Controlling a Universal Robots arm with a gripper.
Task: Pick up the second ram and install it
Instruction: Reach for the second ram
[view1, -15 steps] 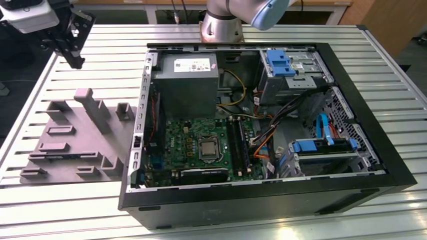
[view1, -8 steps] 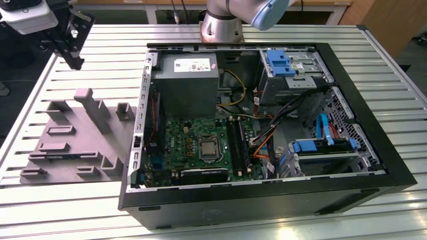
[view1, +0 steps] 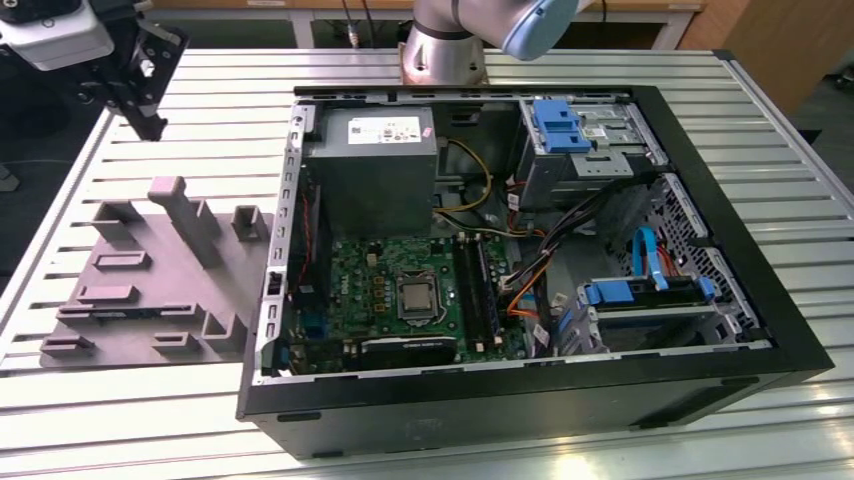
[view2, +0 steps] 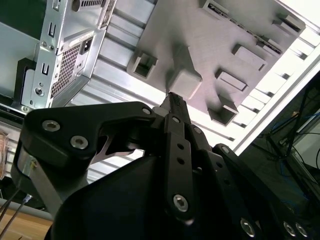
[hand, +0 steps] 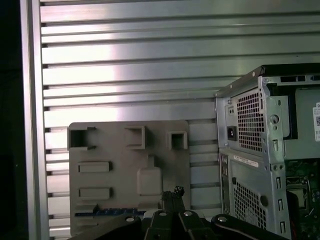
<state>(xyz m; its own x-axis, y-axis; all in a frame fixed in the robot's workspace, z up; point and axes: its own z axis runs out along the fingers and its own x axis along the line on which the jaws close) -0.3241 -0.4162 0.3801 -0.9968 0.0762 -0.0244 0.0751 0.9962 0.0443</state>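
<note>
My black two-finger claw (view2: 172, 98) sits closest, its tips pressed together on nothing, poised above the grey plastic fixture block with upright posts (view2: 200, 45). I judge this the reaching stage, with nothing picked up yet. The second ram (hand: 107, 212), a thin dark blue-green strip seen edge-on, stands in a long slot of that block, apart from my tips. Taking it would call for parted fingers squared across its thin edge. To the exterior view's right lies the open black computer tower (view1: 534, 410). Its long black memory slots (view1: 478, 285) run beside the square silver processor (view1: 418, 295); whether one is filled I cannot tell. The pale label (view1: 387, 130) on the grey power supply box (view1: 367, 185) and the white sticker (hand: 245, 161) on the tower's rear carry print too small to read.
</note>
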